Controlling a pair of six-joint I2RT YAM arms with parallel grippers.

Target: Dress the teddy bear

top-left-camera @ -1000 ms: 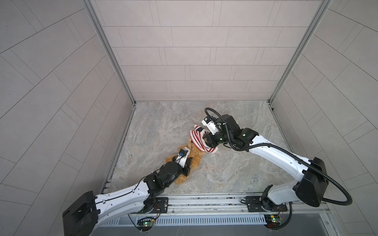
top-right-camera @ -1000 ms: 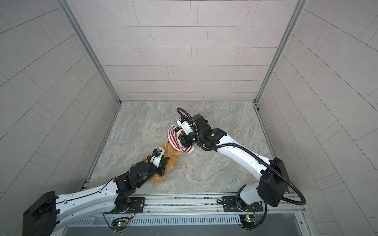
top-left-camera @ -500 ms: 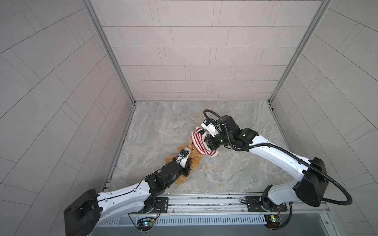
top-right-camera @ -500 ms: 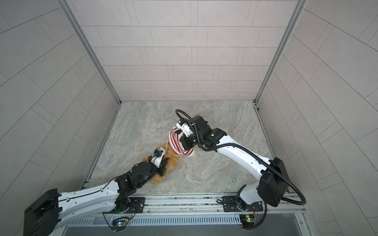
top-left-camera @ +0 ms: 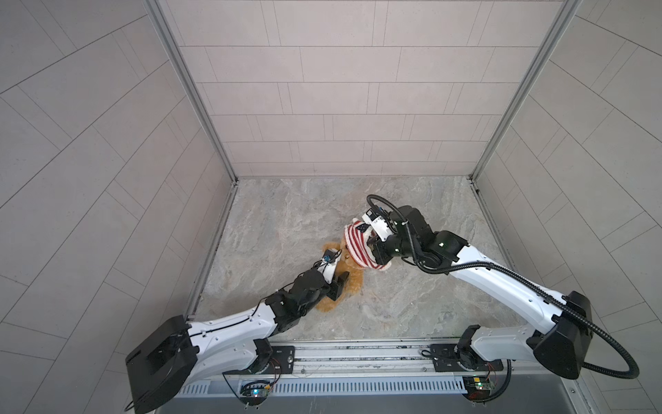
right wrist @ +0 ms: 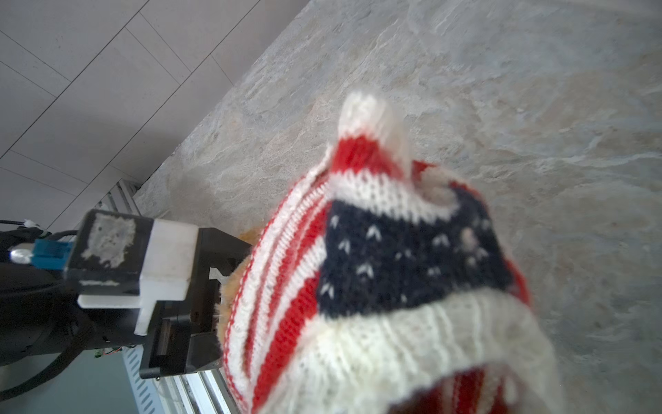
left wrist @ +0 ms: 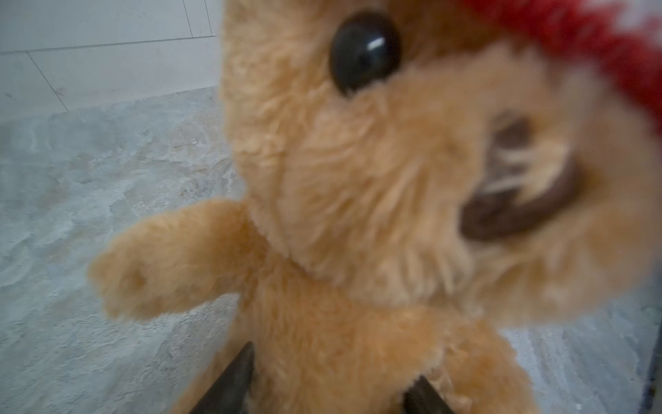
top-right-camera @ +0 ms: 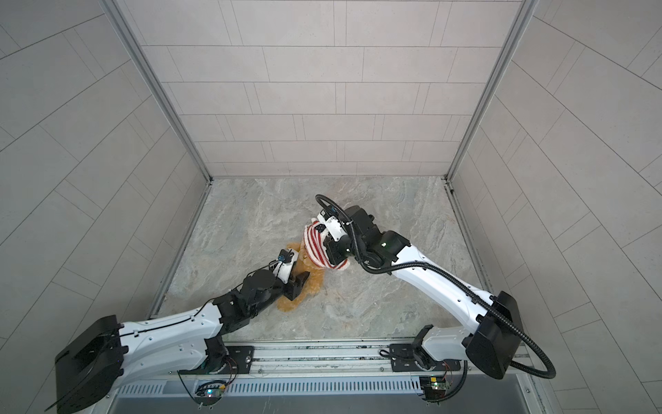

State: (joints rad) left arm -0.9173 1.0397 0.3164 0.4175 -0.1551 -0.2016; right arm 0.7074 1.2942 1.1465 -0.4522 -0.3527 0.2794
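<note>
Since a second ago my left gripper (top-left-camera: 340, 276) has edged toward the sweater (top-left-camera: 356, 243), which my right gripper (top-left-camera: 372, 245) pinches by its hem, fingertips buried in knit. The teddy bear (top-left-camera: 353, 283) slumps on the floor (top-left-camera: 286, 215), head half under the sweater. Left fingers (left wrist: 236, 383), cropped in the wrist view, flank its belly; squeezing or loose, I cannot tell.

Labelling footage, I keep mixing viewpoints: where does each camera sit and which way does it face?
Top views: above the near rail, looking down at the floor; left arm, right arm show in both top views.
Left wrist: behind the left gripper, facing the teddy bear; two dark fingers show.
Right wrist: over the striped sweater, facing down at it and the floor; own fingers hidden.
Shared: both wrist views show bear and sweater.
</note>
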